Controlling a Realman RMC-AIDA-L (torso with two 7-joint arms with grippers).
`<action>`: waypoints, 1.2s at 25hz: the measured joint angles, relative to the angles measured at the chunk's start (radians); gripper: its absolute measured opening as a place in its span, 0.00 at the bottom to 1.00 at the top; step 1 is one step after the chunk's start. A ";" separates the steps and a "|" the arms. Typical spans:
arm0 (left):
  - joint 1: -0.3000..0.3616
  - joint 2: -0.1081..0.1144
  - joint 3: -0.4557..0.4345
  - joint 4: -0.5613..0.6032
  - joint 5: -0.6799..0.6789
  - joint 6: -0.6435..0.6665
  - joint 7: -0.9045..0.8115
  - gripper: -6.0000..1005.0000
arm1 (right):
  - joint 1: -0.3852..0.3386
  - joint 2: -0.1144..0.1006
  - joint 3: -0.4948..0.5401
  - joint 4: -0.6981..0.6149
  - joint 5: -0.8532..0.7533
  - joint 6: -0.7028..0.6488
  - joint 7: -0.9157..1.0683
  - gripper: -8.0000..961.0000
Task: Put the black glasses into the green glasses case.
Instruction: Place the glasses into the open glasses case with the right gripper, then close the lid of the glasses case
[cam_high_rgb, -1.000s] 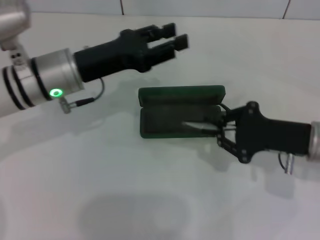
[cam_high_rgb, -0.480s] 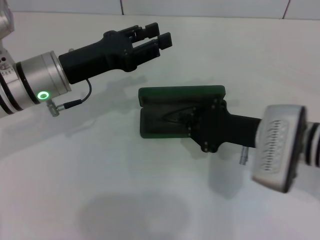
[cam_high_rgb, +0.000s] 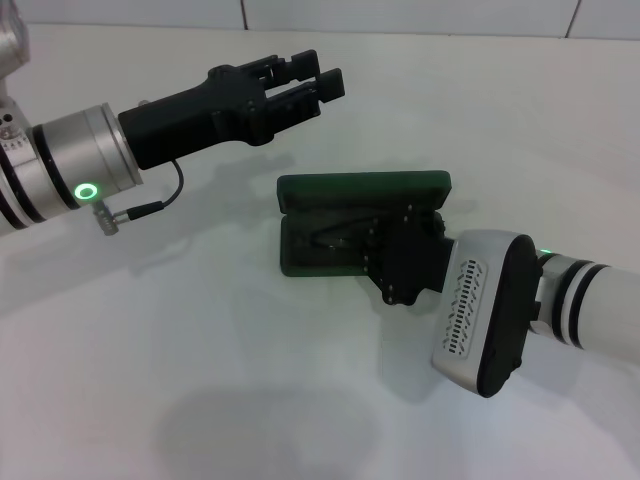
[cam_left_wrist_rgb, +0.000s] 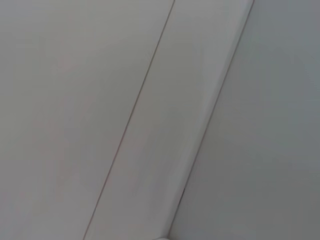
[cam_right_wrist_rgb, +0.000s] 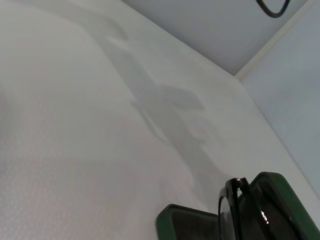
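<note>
The right gripper (cam_high_rgb: 385, 245) has pushed further over the open green glasses case (cam_high_rgb: 362, 190) on the worktop (cam_high_rgb: 200, 380), its wrist now rolled; whether its jaws grip cannot be told. The black glasses (cam_high_rgb: 335, 238) lie partly inside the case. The left gripper (cam_high_rgb: 318, 83) stays raised at far left, jaws a little over half open.

Dark green case (cam_high_rgb: 360, 186) (greyish lining), black glasses (cam_right_wrist_rgb: 231, 212), white table (cam_high_rgb: 200, 380)

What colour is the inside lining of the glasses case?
Dark greyish, against the dark green shell of the green glasses case; the head view shows it best.
</note>
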 joint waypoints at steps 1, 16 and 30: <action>0.000 0.000 0.001 0.000 0.000 0.000 0.000 0.54 | 0.000 0.000 -0.001 0.000 0.000 0.000 0.004 0.15; 0.001 0.002 0.001 -0.008 0.005 0.004 -0.009 0.54 | -0.022 -0.001 -0.015 -0.006 0.000 0.018 0.052 0.19; 0.013 0.007 0.002 -0.008 0.019 -0.022 -0.028 0.55 | -0.053 -0.013 0.096 -0.024 -0.001 -0.240 0.138 0.24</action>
